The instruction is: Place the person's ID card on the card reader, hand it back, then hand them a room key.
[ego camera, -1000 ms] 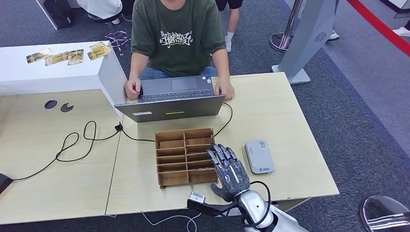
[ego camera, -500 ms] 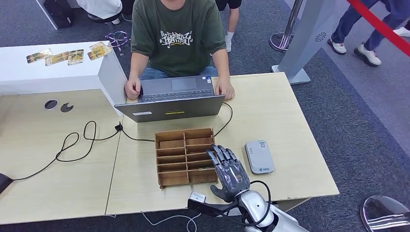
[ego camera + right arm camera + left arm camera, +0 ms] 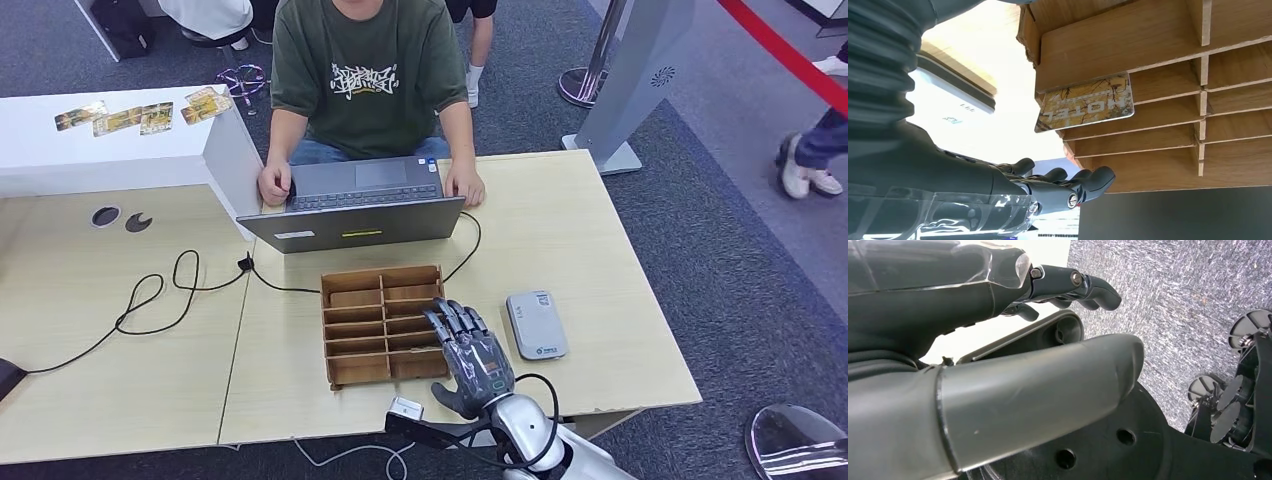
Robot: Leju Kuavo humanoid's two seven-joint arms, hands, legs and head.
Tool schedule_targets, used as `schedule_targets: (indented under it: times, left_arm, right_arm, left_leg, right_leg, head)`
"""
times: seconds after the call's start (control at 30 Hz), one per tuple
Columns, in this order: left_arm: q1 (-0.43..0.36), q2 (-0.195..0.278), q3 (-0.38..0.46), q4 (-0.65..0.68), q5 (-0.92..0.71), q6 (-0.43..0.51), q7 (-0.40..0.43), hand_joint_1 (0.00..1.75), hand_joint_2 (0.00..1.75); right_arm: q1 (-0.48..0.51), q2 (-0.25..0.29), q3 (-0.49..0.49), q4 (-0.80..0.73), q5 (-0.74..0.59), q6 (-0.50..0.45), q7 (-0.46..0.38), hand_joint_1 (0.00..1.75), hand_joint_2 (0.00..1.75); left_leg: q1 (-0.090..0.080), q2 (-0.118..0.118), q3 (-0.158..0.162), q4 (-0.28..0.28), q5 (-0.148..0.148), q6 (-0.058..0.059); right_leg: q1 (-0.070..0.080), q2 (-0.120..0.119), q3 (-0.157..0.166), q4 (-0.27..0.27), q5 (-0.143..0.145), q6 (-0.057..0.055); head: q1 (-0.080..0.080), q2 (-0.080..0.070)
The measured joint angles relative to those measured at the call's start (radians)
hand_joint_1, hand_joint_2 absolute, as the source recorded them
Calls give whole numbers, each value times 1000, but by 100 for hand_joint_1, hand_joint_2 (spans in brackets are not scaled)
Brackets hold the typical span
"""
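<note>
Nearest you, your right hand hovers over the near right corner of the wooden card rack, fingers stretched flat and apart with nothing in them, palm down. From its wrist camera you can see why it sits there: a room key marked HOTEL stands in one of the rack's slots, tilted, its corner poking past the divider, apart from your fingertips. That slotted layout keeps the cards upright on edge so fingers can pinch one from above, and I judge the hand is lining up for that pick. Your left hand hangs beside your body over the carpet, fingers held open with nothing in them. Just to the right of the rack on the bench lies the grey card reader, face up and bare, placed within reach of the same arm. I cannot make out an ID card in these views, so I can't tell you where it is. Farther off, the person sits behind an open laptop, both hands on its edges, across the bench where a handover would reach them.
</note>
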Motion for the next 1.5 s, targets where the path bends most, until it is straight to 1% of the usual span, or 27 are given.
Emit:
schedule_targets:
  times: [0.33,0.67,1.1,1.5]
  left_arm:
    - [0,0,0,0,0,1,0,0,0]
    - [0,1,0,0,1,1,0,0,0]
    - [0,1,0,0,1,1,0,0,0]
    - [0,1,0,0,1,0,0,0,0]
  right_arm:
    - [0,0,0,-10,-7,2,2,0,175]
    - [-3,-2,1,-24,-31,27,-12,0,175]
    - [-16,-4,10,-23,-45,37,-12,0,175]
    - [-43,-14,18,-23,-48,69,-10,0,175]
  left_leg:
    - [0,0,0,0,0,0]
    - [0,0,0,0,0,0]
    - [0,0,0,0,0,0]
    - [0,0,0,0,0,0]
  right_leg:
    - [0,0,0,0,0,0]
    - [0,0,0,0,0,0]
    - [0,0,0,0,0,0]
    - [0,0,0,0,0,0]
  head:
    - [0,0]
    - [0,0]
    - [0,0]
    - [0,0]
